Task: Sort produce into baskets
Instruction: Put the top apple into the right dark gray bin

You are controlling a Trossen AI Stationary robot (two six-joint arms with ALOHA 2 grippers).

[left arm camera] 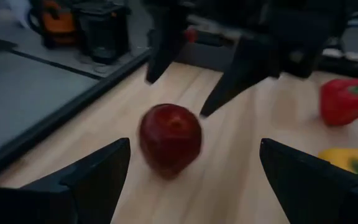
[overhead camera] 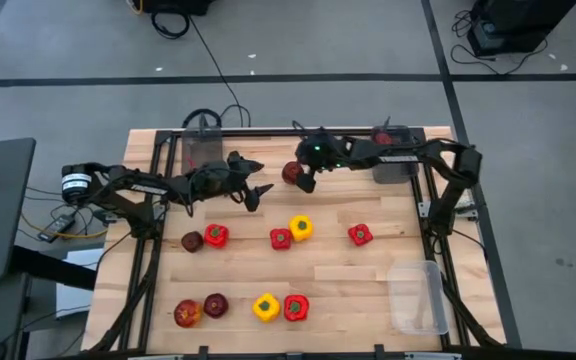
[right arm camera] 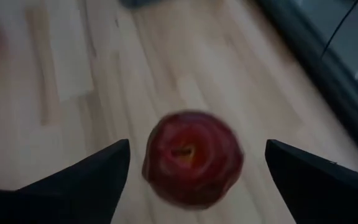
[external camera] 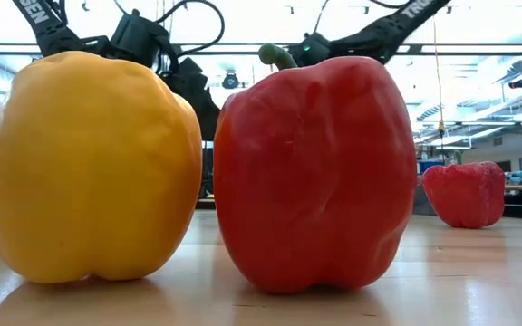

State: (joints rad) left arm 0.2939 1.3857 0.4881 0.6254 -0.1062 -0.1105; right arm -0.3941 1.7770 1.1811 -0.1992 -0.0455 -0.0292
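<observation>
A dark-red apple rests on the wooden table near its far edge, between my two grippers. My right gripper is open and slants down over it, one finger on each side of the apple, touching nothing. My left gripper is open just left of the apple and points toward it. More produce lies nearer: three apples, red peppers and yellow peppers. Two grey baskets stand at the far edge. A clear one is at the near right.
A black frame rail runs along the table's far edge behind the apple. In the low view a yellow pepper and a red pepper fill the foreground, hiding the apple and parts of both grippers. Bare wood lies between the two rows of produce.
</observation>
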